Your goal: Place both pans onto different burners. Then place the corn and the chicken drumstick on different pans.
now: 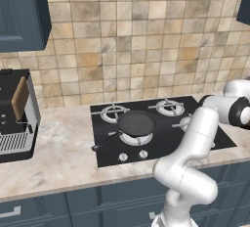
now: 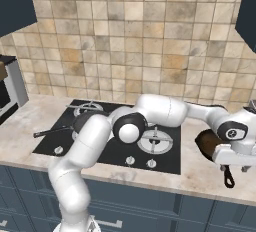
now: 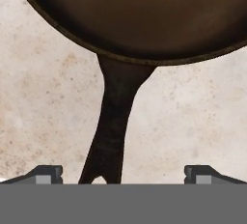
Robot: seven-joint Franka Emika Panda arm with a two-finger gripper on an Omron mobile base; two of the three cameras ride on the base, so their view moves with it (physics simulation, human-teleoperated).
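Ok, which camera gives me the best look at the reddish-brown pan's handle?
The hand view: the reddish-brown pan fills its top, and the handle runs down between the open gripper fingertips. The right base view shows the pan on the counter right of the cooktop, partly hidden behind the hand, with just the handle's end poking out.

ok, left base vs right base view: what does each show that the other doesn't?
Left base view alone: the dark grey pan sitting on a front burner, pan interior plainly visible. Right base view alone: the reddish-brown pan on the counter right of the cooktop, with the open end effector above its handle. Both: the black cooktop, the tiled wall and the arm.
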